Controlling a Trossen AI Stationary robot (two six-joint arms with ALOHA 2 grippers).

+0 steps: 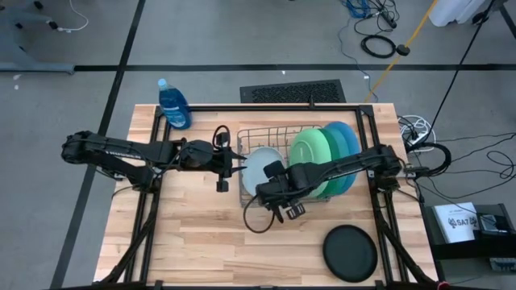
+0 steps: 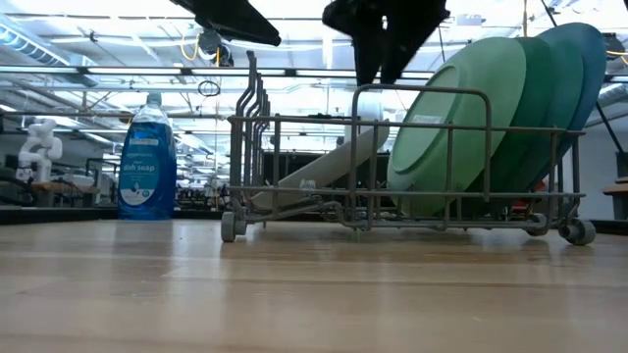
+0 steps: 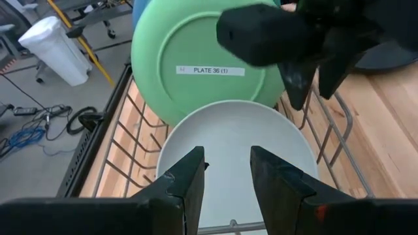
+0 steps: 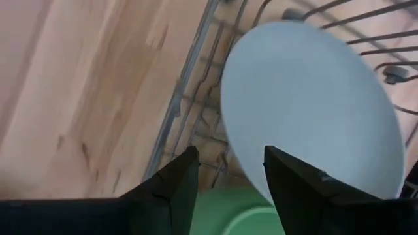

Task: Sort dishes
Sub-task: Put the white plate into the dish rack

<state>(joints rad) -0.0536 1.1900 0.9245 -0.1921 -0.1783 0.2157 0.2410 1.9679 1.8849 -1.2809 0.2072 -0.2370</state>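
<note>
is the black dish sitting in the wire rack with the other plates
No, in the high view the black dish lies flat on the table, apart from the wire rack that holds the other plates.

We note a grey wire rack (image 1: 266, 141) on our pale wood table (image 1: 193, 234) with streaky grain. In the rack: a pale blue-grey plate (image 1: 260, 169) at left, then a light green plate (image 1: 310, 153), a teal one (image 1: 332, 141) and a bright blue one (image 1: 348, 137) at right. The light green plate carries a white label with dark print. We see a plain black dish (image 1: 350, 252) near right, a blue bottle (image 1: 173, 105) far left with a white-and-blue label, and dark arms.
</note>
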